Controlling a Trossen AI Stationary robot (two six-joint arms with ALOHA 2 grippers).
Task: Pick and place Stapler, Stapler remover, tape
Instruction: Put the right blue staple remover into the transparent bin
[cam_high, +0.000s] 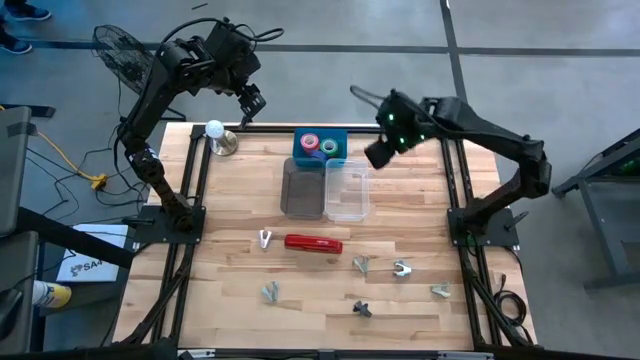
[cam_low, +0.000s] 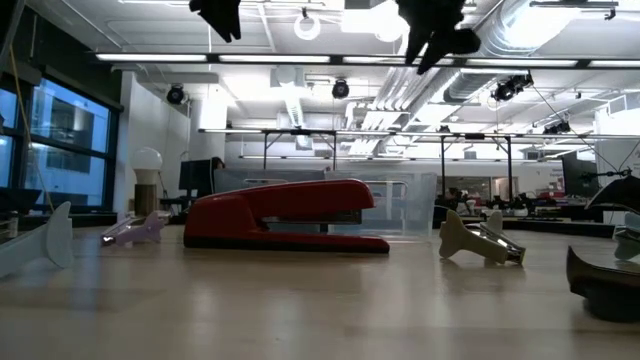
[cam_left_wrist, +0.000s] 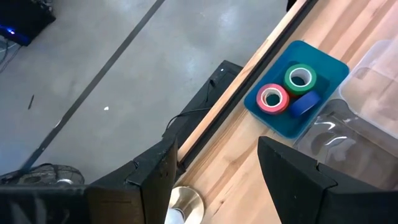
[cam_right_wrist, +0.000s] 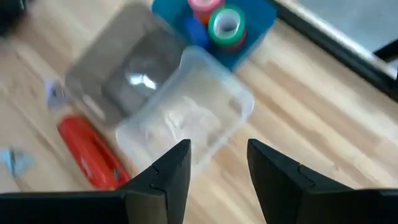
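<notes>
Both grippers open above table (cam_high: 420, 230).

Both arms up in the air, nothing in either one. Left gripper (cam_high: 254, 103) raised at the back edge, left of the middle, elbow bent high, fingers (cam_left_wrist: 155, 180) spread with a clear gap between them. Right gripper (cam_high: 378, 152) reaching in from the right side, arm stretched out long, fingers (cam_right_wrist: 168, 174) parted too, just a bit narrower.
</notes>
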